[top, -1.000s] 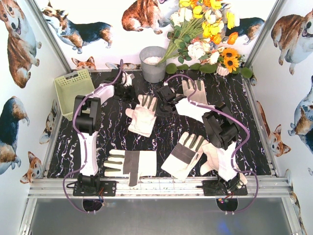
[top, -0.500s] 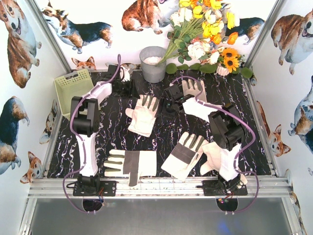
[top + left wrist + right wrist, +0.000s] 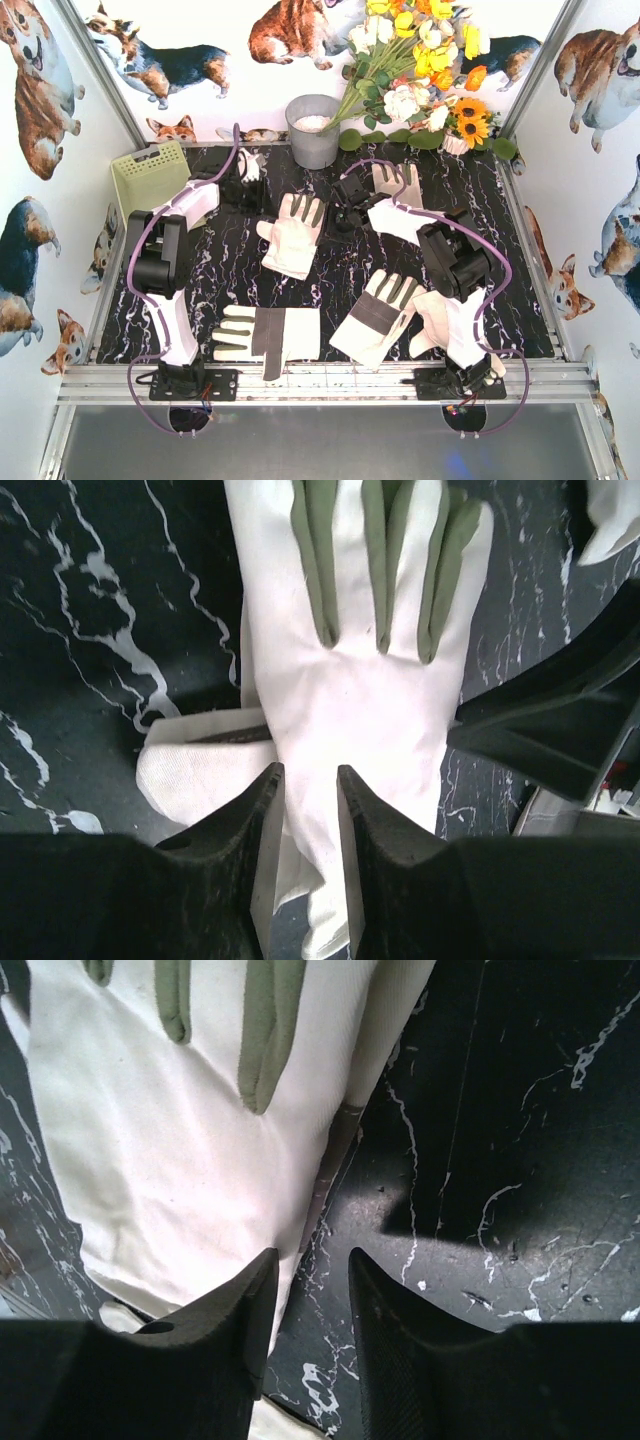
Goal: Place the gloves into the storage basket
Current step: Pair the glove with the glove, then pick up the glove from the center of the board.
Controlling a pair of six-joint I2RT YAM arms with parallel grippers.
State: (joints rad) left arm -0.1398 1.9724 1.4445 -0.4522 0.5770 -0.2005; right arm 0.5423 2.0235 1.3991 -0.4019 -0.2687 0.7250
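Observation:
My left gripper [image 3: 248, 180] is at the back left of the table, slightly open and empty near a cream-white glove [image 3: 252, 164]. In the left wrist view the glove's [image 3: 350, 680] fabric lies beyond the jaws of the left gripper [image 3: 310, 780]. The pale green storage basket [image 3: 150, 178] stands to its left. My right gripper [image 3: 347, 197] hovers at the back centre. In the right wrist view the right gripper [image 3: 312, 1260] is narrowly open with bare table between the jaws, and its left finger is over a glove's [image 3: 170, 1140] edge. More gloves lie at centre [image 3: 292, 235], back [image 3: 398, 185], front left [image 3: 265, 335] and front right [image 3: 378, 315].
A grey metal bucket [image 3: 313, 130] stands at the back centre beside a bunch of artificial flowers [image 3: 420, 70]. Another glove [image 3: 440, 312] lies partly under the right arm. Walls with corgi pictures close in the black marbled table [image 3: 200, 290] on three sides.
My left arm has risen a little. The right gripper has barely shifted near the back centre.

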